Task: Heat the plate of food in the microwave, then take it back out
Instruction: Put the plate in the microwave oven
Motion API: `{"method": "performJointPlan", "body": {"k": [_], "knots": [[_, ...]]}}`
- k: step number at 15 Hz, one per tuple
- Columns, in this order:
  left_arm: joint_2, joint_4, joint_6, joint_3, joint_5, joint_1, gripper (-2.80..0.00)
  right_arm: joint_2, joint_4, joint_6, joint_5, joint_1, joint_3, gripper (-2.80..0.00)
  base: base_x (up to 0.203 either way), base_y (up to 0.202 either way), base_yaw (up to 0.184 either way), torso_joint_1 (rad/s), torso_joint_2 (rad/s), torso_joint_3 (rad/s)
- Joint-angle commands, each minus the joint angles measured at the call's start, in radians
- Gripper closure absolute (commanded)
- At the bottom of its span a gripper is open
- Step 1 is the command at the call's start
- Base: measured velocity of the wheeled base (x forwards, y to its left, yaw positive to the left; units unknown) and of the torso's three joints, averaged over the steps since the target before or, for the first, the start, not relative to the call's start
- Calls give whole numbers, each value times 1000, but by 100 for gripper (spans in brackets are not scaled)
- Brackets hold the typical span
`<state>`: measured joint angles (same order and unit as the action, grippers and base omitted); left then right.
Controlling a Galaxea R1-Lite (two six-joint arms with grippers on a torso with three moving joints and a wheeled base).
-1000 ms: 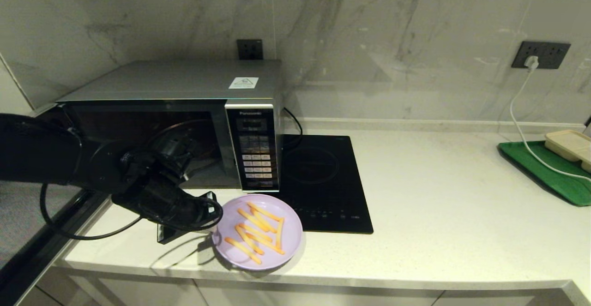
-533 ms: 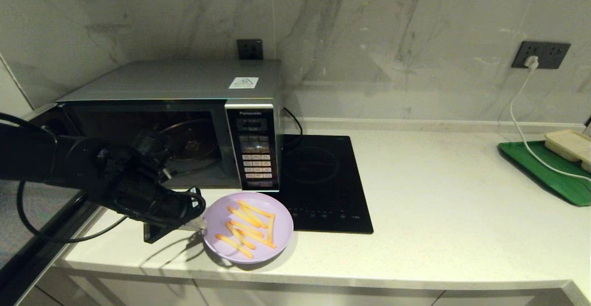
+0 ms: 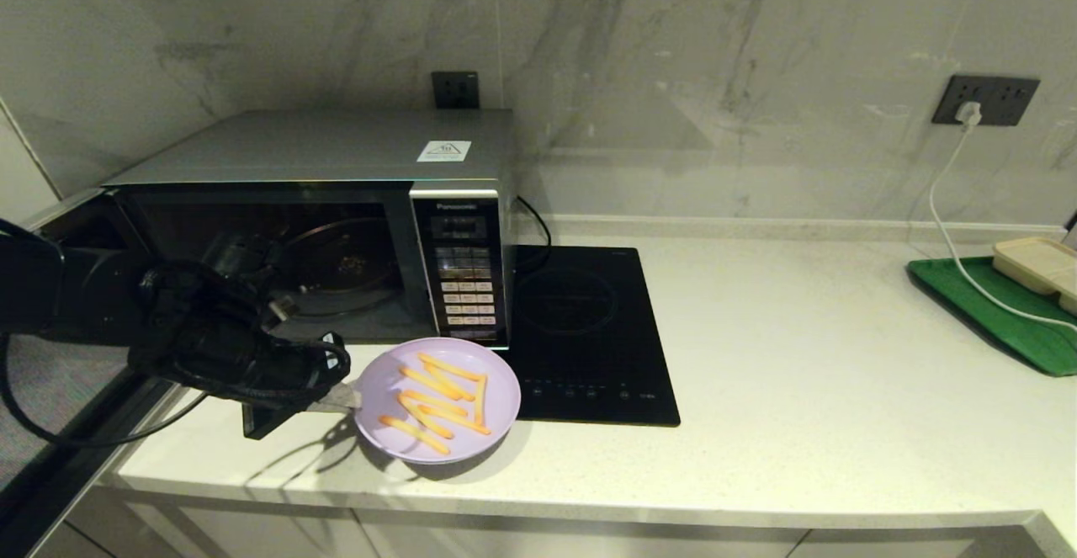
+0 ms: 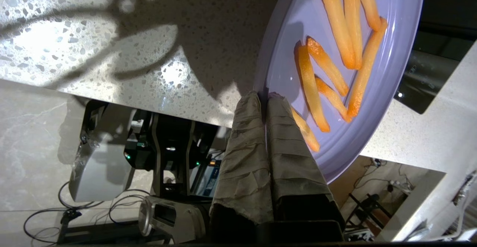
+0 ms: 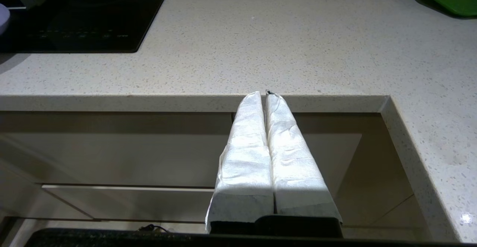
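Observation:
The lilac plate of food (image 3: 503, 383) carries several orange fries (image 3: 437, 398) and hangs just above the counter, in front of the microwave's keypad. My left gripper (image 3: 349, 398) is shut on the plate's left rim; in the left wrist view its taped fingers (image 4: 265, 96) pinch the edge of the plate (image 4: 395, 53). The silver microwave (image 3: 336, 154) has its cavity exposed, with the glass turntable (image 3: 341, 263) showing inside. My right gripper (image 5: 265, 93) is shut on nothing, parked low before the counter's front edge.
A black induction cooktop (image 3: 589, 331) lies right of the microwave. A green tray (image 3: 993, 305) with beige containers (image 3: 1035, 263) sits at the far right, and a white cable (image 3: 951, 221) runs to it from the wall socket.
My left arm has drawn back to the left with the plate in its grip. The plate has shifted left and slightly toward the microwave opening.

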<state>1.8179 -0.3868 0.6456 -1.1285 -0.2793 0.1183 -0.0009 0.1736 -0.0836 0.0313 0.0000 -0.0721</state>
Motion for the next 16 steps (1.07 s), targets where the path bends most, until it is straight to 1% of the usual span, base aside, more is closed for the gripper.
{"method": "performJointPlan", "body": {"k": [1,2,6,8,10,11,13,14,16], "knots": [[-15,-2,-5,21,-12,-18,0,1,1,-1,1,2,0,0,0,0,0,0,0,0],[-17,-1,-23,31,-13,-25,0,1,1,-1,0,1,0,0,0,0,0,0,0,0],[-19,-1,-38,36,-15,-80,0,1,1,-1,1,1,0,0,0,0,0,0,0,0],[-23,-3,-67,38,-17,-110,0,1,1,-1,1,1,0,0,0,0,0,0,0,0],[-26,-3,-70,38,-18,-126,0,1,1,-1,0,0,0,0,0,0,0,0,0,0],[-28,-3,-70,39,-25,-132,0,1,1,-1,0,1,0,0,0,0,0,0,0,0],[-36,-4,-71,38,-80,-167,0,1,1,-1,0,0,0,0,0,0,0,0,0,0],[-39,-4,-72,38,-93,-187,0,1,1,-1,1,1,0,0,0,0,0,0,0,0],[-43,-5,-90,38,-98,-216,0,1,1,-1,-1,0,0,0,0,0,0,0,0,0]]}}
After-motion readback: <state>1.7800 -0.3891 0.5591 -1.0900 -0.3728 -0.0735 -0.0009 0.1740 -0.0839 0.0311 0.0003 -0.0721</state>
